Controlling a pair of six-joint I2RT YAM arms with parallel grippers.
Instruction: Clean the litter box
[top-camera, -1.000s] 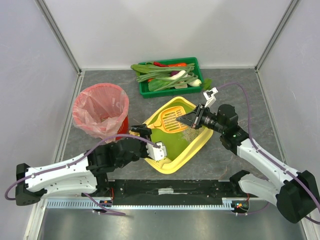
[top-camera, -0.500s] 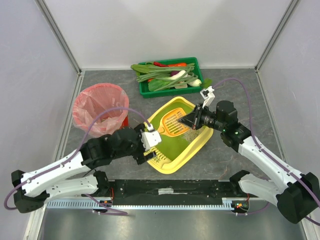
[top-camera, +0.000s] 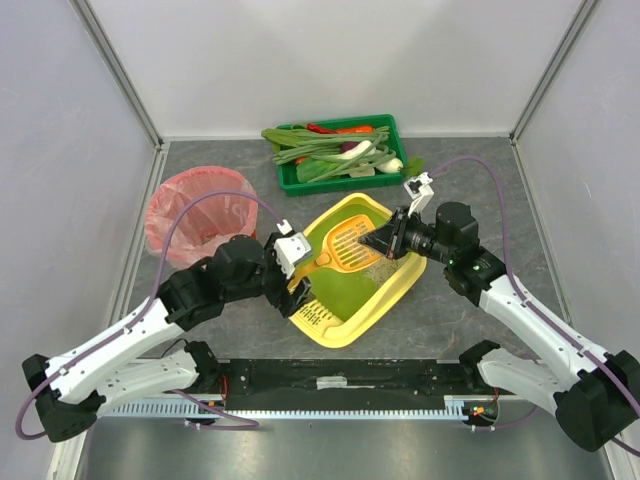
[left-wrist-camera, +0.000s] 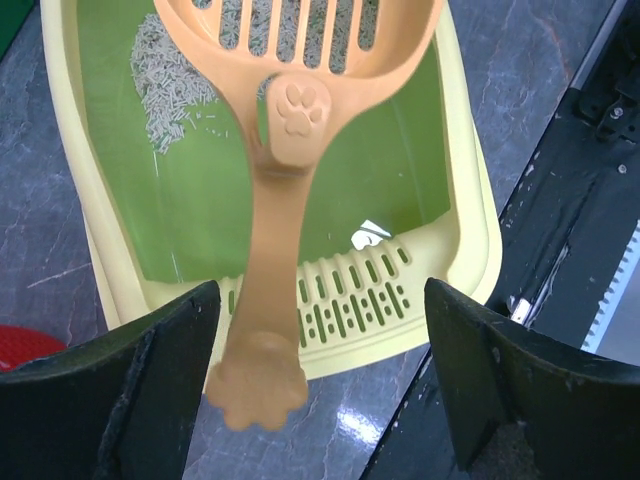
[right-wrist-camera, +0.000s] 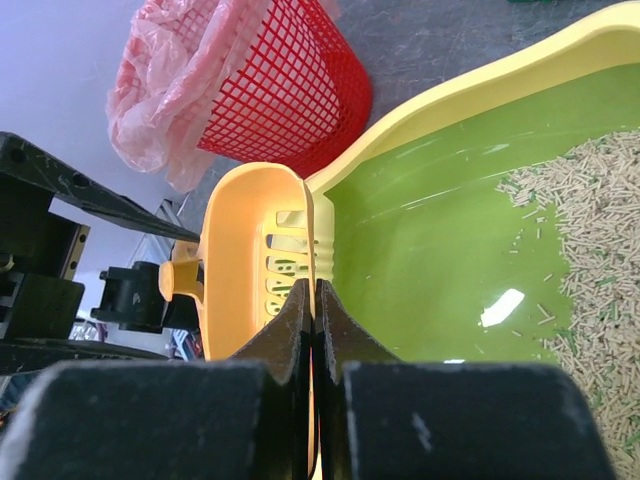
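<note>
Orange scoop (left-wrist-camera: 272, 270) bears a paw print (left-wrist-camera: 298, 106), seen only by left wrist.

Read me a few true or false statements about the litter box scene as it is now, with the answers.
1. The right pincer is shut on the rim of the scoop. True.
2. The left pincer is clamped on the scoop's handle. False: its jaws stand open, one on either side of the handle.
3. Litter covers the whole floor of the litter box. False: it lies at the end away from the slotted ledge, and much of the green floor is bare.
4. The red bin holds a pink bag. True.
</note>
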